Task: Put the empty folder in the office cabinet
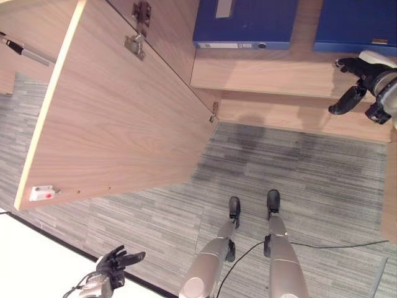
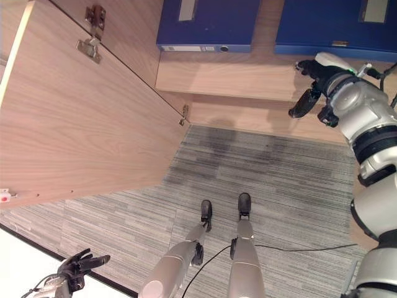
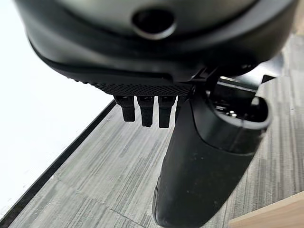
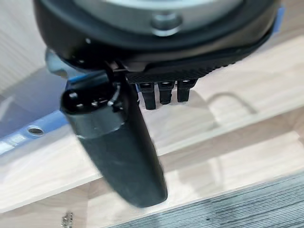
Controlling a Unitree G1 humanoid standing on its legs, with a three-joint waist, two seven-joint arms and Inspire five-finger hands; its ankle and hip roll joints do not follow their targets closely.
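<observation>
Folders (image 1: 245, 25), two blue ones, lie flat on the cabinet shelf (image 1: 260, 74) with the door (image 1: 118, 112) open; right hand (image 2: 316, 84) hovers empty, fingers relaxed, left hand (image 1: 115, 264) likewise, so placing looks done and next is closing the door.

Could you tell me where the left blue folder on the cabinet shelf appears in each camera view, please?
Left eye view: left blue folder at top centre, flat on the shelf.
Right eye view: top centre-left.
Left wrist view: carpet, no folder.
Right wrist view: its blurred spine edge.
Shared landmark: round spine hole.
</observation>
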